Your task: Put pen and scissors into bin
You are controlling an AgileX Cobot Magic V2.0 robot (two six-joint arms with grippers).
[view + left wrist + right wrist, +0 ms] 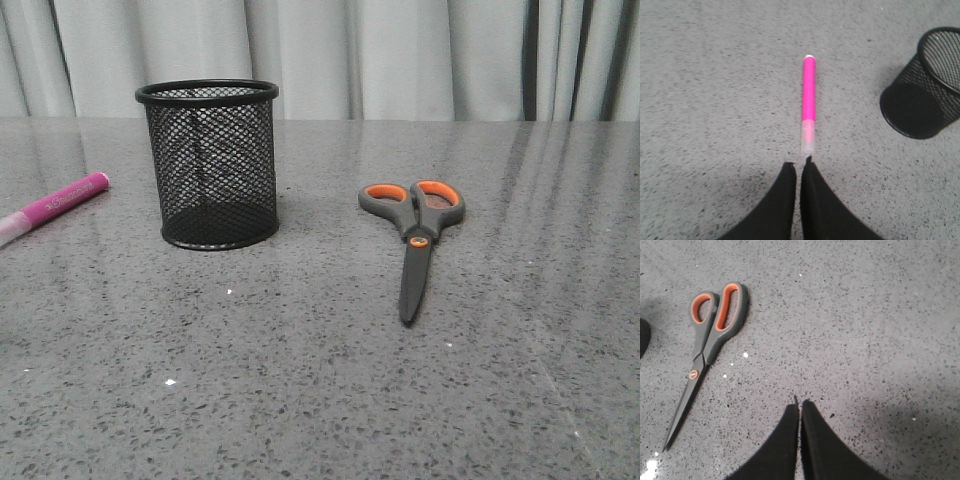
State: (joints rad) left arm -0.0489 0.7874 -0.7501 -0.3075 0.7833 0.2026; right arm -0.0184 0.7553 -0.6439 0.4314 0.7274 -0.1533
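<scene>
The magenta pen [60, 203] lies flat at the table's left edge, its whitish cap end cut off by the frame. In the left wrist view the pen [809, 100] lies lengthwise ahead of my left gripper [798, 163], which is shut and empty, its tips just short of the cap. The black mesh bin [209, 164] stands upright left of centre and also shows in the left wrist view [925, 85]. The scissors [414, 235] lie closed on the table, blades toward me. In the right wrist view the scissors [705, 350] lie off to one side of my shut, empty right gripper [799, 404].
The grey speckled table [320, 380] runs back to a pale curtain [400, 55]. Neither arm shows in the front view.
</scene>
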